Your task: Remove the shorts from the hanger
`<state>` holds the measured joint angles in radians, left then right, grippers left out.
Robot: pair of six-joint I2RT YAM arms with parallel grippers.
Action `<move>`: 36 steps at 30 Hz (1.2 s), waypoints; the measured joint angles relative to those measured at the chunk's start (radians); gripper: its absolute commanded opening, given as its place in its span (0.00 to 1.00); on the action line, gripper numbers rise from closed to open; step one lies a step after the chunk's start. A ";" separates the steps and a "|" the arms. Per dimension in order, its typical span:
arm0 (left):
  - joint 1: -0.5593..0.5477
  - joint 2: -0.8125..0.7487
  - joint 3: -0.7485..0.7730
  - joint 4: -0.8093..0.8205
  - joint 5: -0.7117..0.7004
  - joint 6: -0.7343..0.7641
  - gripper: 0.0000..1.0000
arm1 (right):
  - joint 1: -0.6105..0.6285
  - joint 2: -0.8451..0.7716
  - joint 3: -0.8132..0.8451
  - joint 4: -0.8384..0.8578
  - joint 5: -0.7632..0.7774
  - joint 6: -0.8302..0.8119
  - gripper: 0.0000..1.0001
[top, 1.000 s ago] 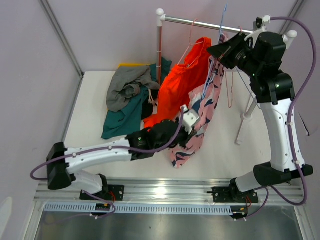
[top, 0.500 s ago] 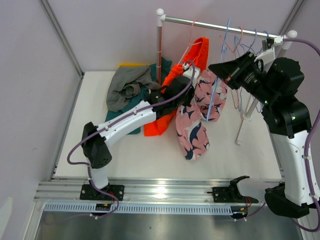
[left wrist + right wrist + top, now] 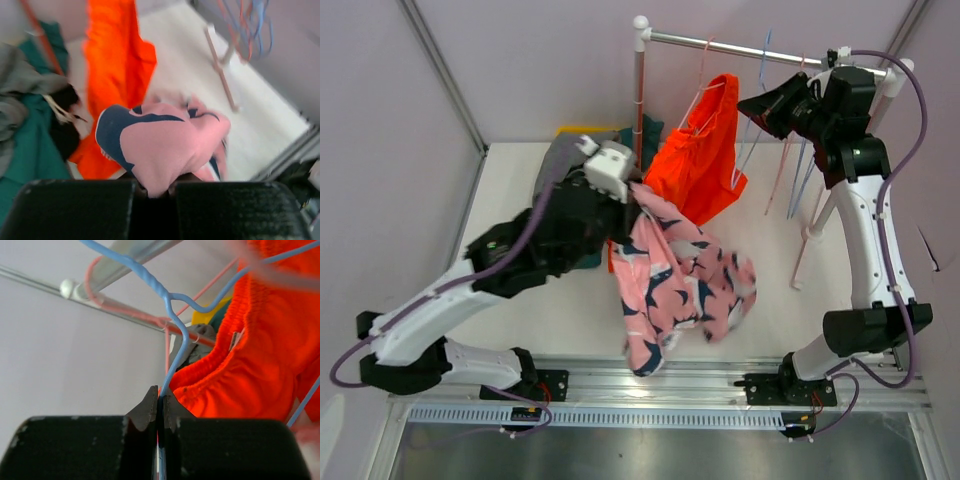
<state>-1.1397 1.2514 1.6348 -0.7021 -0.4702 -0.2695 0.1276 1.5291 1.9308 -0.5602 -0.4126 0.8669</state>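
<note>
Up above the counter point(image 3: 790, 300), the left claw point(image 3: 155, 192) clamps the soft pink shorts point(image 3: 680, 280), navy-patterned and crumpled, which drape lengthwise toward the near edge. Far off, the orange shorts point(image 3: 705, 160) hang from the rail point(image 3: 720, 42), where the right claw point(image 3: 159, 407) pinches a thin blue wire hanger point(image 3: 175, 320). The grey shorts point(image 3: 15, 85) and teal shorts point(image 3: 25, 155) lie heaped far left.
</note>
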 measured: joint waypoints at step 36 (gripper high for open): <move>0.923 0.862 0.521 0.070 0.373 0.022 0.99 | 0.036 -0.276 -0.292 0.185 -0.109 -0.011 0.99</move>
<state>-0.2169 2.1136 2.1563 -0.6319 -0.0971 -0.2478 0.1638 1.2530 1.6386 -0.3748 -0.5220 0.8558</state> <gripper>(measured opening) 0.990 0.993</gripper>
